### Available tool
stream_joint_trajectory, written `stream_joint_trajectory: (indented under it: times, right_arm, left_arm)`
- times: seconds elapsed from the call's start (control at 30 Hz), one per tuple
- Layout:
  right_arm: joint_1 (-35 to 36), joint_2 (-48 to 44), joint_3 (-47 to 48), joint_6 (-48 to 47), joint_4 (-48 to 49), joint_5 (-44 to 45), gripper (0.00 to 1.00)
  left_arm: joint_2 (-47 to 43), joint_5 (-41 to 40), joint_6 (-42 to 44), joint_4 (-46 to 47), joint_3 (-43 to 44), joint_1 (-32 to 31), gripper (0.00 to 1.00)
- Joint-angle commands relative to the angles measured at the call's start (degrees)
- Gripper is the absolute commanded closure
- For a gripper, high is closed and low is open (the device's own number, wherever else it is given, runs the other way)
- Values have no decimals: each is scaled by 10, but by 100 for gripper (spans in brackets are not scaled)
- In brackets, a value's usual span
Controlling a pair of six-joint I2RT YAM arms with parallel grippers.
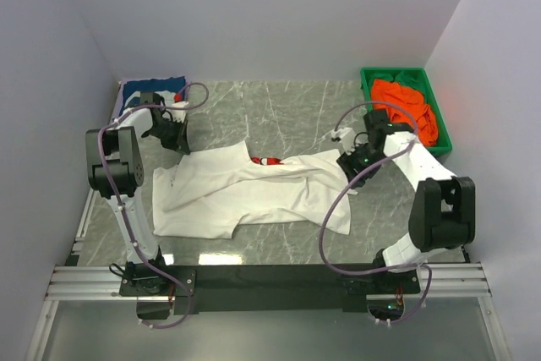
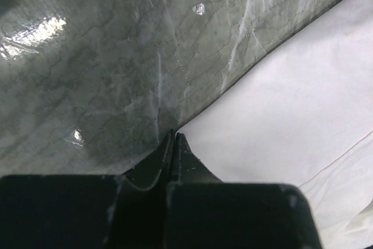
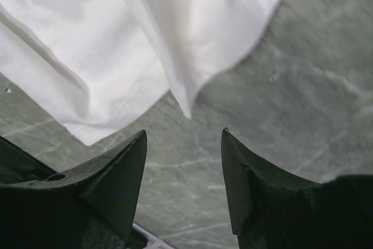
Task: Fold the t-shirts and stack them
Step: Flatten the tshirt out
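A white t-shirt (image 1: 245,192) lies spread and rumpled in the middle of the table, its small red logo (image 1: 269,161) showing near the collar. My left gripper (image 1: 180,143) is at the shirt's far left corner. In the left wrist view its jaws (image 2: 173,135) are shut, with the white cloth (image 2: 291,103) running right up to the tips. My right gripper (image 1: 351,168) is at the shirt's right edge, open and empty (image 3: 183,135). A pointed fold of the white cloth (image 3: 187,109) hangs just ahead of its jaws. An orange t-shirt (image 1: 404,106) lies in the bin. A navy t-shirt (image 1: 152,88) lies at the back left.
The green plastic bin (image 1: 370,82) stands at the back right against the wall. The walls close in at the back and on both sides. The arms' rail (image 1: 270,281) runs along the near edge. Bare marble table (image 1: 287,107) shows behind the white shirt.
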Motion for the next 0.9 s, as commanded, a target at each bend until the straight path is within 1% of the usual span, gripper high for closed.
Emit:
stream_joint_trajectory:
  times: [0.0, 0.07, 0.2, 0.3, 0.37, 0.4, 0.43, 0.47, 0.5, 0.7, 0.87]
  right_arm:
    - [27, 27, -18, -24, 56, 25, 40]
    - [30, 54, -22, -26, 65, 34, 42]
    - [33, 78, -33, -32, 88, 45, 44]
    - [39, 92, -28, -32, 77, 33, 48]
    - [42, 93, -31, -33, 79, 32, 57]
    - [44, 94, -31, -35, 81, 34, 64]
    - [43, 96, -29, -36, 78, 35, 85]
    - [44, 97, -26, -38, 76, 36, 98]
    - [42, 96, -24, -41, 71, 38, 100]
    - [28, 78, -3, -46, 39, 40, 100]
    - [20, 76, 30, -38, 23, 48, 100]
  left_arm:
    - [0, -2, 15, -11, 18, 1, 99]
    - [-4, 2, 16, -12, 18, 1, 99]
    - [-6, 5, 16, -10, 20, 2, 99]
    - [-6, 4, 13, -10, 23, 3, 99]
    - [-7, 8, 12, -9, 24, 7, 99]
    - [-9, 11, 11, -7, 24, 7, 99]
    - [-12, 15, 11, -8, 25, 9, 99]
    - [-15, 26, 12, -7, 24, 11, 99]
    - [-28, 34, 11, -1, 20, 14, 99]
    - [-103, 79, 34, 36, -19, 27, 99]
    - [-121, 94, 38, 32, -12, 29, 99]
